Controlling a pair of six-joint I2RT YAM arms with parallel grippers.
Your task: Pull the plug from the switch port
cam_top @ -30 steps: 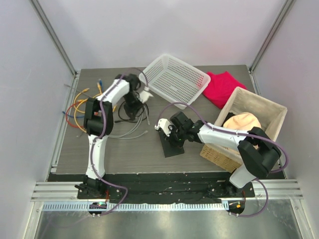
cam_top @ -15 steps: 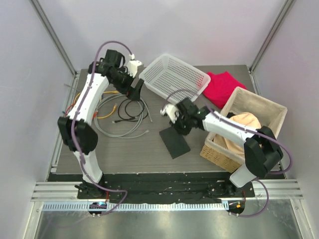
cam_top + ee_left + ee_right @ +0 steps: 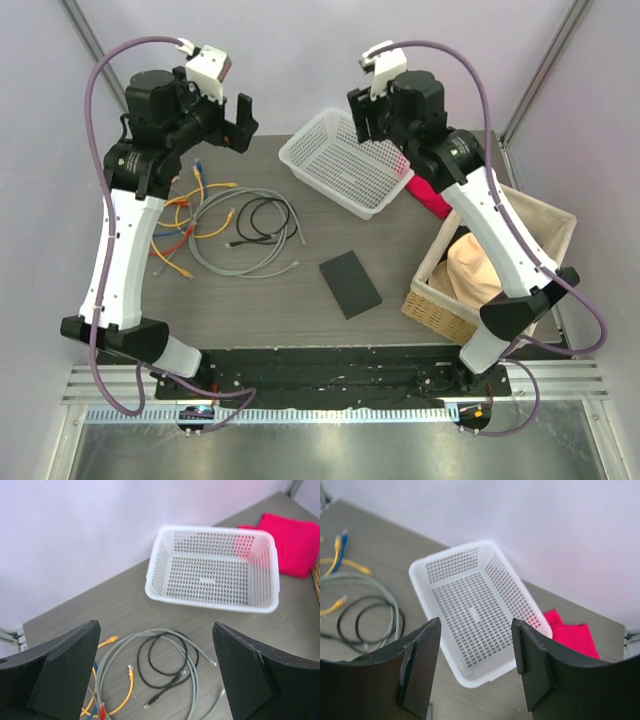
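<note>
The left claw (image 3: 232, 120) hangs high above the far-left part of the table (image 3: 290, 300), its fingers spread wide with nothing between them. The right claw (image 3: 368, 115) hangs just as high on the far side, its fingers likewise apart and empty. The switch (image 3: 350, 284) lies flat on the table well below both claws, nearer the arm bases and roughly midway between the two (neither wrist view catches it). Beneath the left claw lies a loose tangle of cables (image 3: 245, 225) in grey, black and orange, apart from the switch. Under the right claw sits a white mesh basket (image 3: 350, 160), with a red cloth (image 3: 428, 195) just beside it, to that claw's right.
</note>
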